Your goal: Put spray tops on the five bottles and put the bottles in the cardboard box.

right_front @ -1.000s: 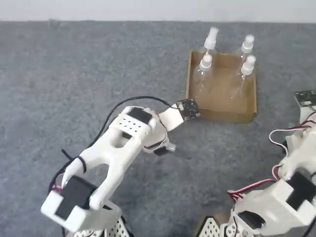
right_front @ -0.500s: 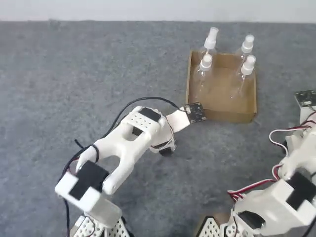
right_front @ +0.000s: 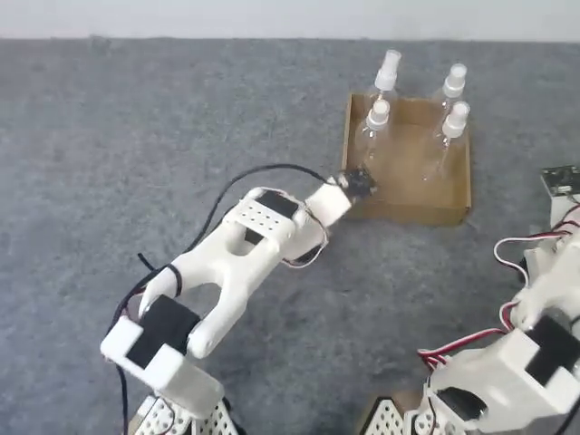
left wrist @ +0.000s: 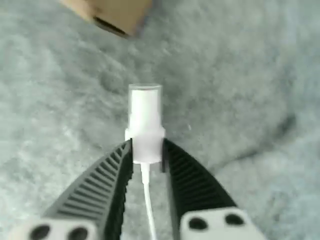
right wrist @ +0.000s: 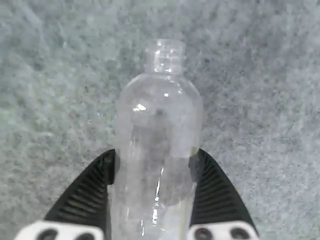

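Observation:
My left gripper (left wrist: 146, 148) is shut on a white spray top (left wrist: 145, 125) whose thin tube hangs back between the fingers. It is held above the grey carpet, just short of a corner of the cardboard box (left wrist: 112, 12). In the high view the left arm's wrist (right_front: 331, 204) sits by the front left corner of the cardboard box (right_front: 408, 211), which holds several clear bottles (right_front: 376, 122) with white spray tops, all upright. My right gripper (right wrist: 156, 160) is shut on a clear bottle (right wrist: 157, 130) with a bare threaded neck, over the carpet.
Grey carpet (right_front: 136, 136) covers the table up to a pale wall at the back. The right arm's white body (right_front: 535, 362) with red and white wires stands at the lower right. A black cable (right_front: 227, 195) loops beside the left arm.
The left arm has moved only a little, its wrist staying by the box's front left corner. The right arm has kept still.

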You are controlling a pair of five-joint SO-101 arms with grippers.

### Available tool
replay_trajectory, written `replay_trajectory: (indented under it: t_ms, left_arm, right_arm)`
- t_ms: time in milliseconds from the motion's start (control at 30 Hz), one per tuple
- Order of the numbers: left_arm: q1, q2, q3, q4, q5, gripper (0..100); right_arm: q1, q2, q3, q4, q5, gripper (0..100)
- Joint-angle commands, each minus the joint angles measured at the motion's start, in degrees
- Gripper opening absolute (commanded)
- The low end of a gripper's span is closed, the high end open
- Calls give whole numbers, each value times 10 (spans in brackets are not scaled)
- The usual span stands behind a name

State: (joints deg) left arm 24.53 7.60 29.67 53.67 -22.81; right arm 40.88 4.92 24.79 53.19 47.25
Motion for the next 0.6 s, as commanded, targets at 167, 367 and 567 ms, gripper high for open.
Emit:
replay_trajectory:
  t_ms: [167,367,567]
  left_arm:
    - [-69,-4,-116,95,145,24]
    - [-72,-4,-180,129,131,83]
    - [-52,3,-200,132,60,180]
  right_arm:
    - [-3,-3,-32,6,-4,6]
    - [-3,-3,-31,6,-4,6]
    - [-2,-3,-31,6,-4,6]
